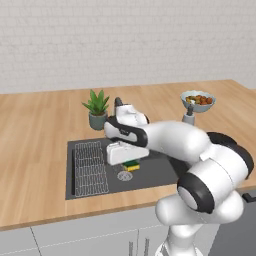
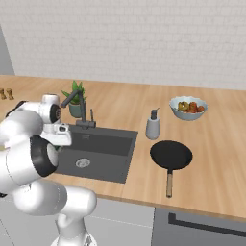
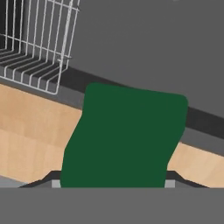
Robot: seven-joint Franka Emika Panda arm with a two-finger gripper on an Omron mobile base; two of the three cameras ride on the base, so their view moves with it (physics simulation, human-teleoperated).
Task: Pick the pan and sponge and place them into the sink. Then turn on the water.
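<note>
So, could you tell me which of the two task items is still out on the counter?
The pan, lying on the wood right of the sink; the sponge hangs in the gripper over the basin.

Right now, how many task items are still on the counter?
1: the pan, on the counter right of the sink. The sponge is held in the jaws over the sink.

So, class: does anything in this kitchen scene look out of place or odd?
Nothing is spilled or broken. The one thing off the surfaces is the sponge, held in the end effector over the sink. The pan sits flat on the counter beside the sink.
</note>
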